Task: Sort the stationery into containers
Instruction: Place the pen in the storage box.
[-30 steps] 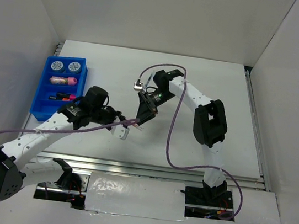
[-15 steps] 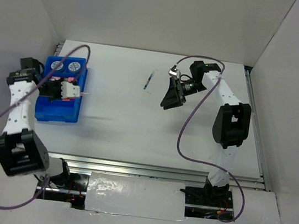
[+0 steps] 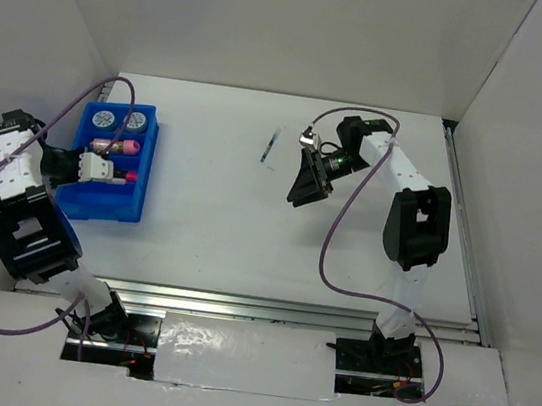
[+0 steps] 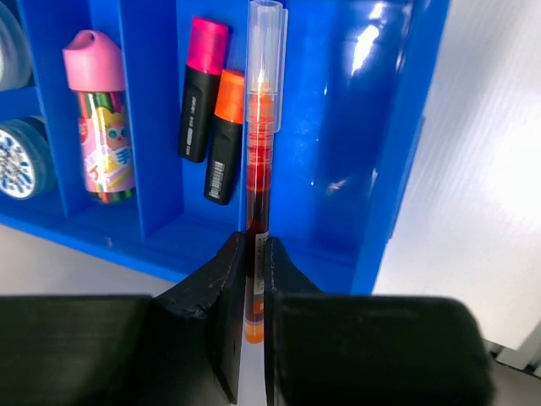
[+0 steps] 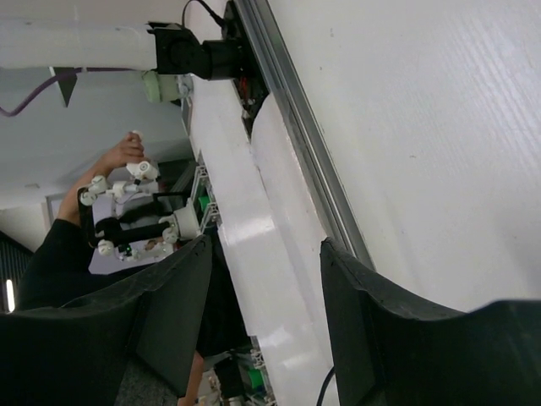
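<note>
The red pen (image 4: 260, 152) is pinched tight in the left gripper (image 4: 254, 254), over the blue tray (image 4: 406, 127) and close to the orange highlighter (image 4: 223, 139) lying inside. A blue pen (image 3: 270, 146) lies on the white table (image 3: 196, 233), well apart from the tray. The right gripper (image 3: 307, 180) hangs near it, fingers apart, holding nothing.

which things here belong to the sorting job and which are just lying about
job: blue tray, two small round tubs, pink-capped bottle of coloured sticks, two highlighters, red pen in left tool, blue pen on table
just there: purple cables, metal rail
</note>
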### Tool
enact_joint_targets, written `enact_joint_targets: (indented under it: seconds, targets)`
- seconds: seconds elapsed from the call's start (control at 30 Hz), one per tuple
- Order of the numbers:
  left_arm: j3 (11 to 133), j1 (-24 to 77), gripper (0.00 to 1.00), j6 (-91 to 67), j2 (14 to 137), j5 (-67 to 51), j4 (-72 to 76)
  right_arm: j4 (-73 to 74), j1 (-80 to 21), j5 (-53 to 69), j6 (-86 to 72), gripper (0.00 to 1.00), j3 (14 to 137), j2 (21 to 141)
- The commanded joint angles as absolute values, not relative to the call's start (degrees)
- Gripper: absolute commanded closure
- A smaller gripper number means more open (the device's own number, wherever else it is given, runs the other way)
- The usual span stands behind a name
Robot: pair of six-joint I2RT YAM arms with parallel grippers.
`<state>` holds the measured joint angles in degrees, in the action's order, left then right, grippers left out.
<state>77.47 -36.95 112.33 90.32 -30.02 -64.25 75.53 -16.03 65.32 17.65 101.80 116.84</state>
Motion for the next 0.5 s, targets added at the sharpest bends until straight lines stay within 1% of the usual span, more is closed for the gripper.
enact_joint_targets:
  seconds: [0.0, 0.2, 0.33, 0.4, 0.47]
  targets:
    - [76.9, -36.7, 1.00, 124.2, 92.5, -28.8, -61.9, 75.2, -16.4, 64.8, 18.8, 0.39, 101.1, 114.4]
    - [74.1, -35.1, 0.91, 121.4, 93.6, -27.2, -57.6, 75.4, -16.3, 63.5, 18.5, 0.39, 102.0, 115.0]
    - [72.2, -33.7, 0.78, 121.2, 93.0, -27.7, -56.2, 73.9, -16.4, 62.9, 17.0, 0.39, 101.8, 115.0]
    - [72.1, -33.1, 0.75, 121.2, 93.3, -27.2, -56.4, 73.8, -16.4, 62.5, 16.7, 0.39, 102.0, 115.3]
    - [72.0, -32.5, 0.65, 120.7, 93.5, -26.5, -56.3, 73.2, -16.5, 61.7, 15.9, 0.39, 102.1, 115.5]
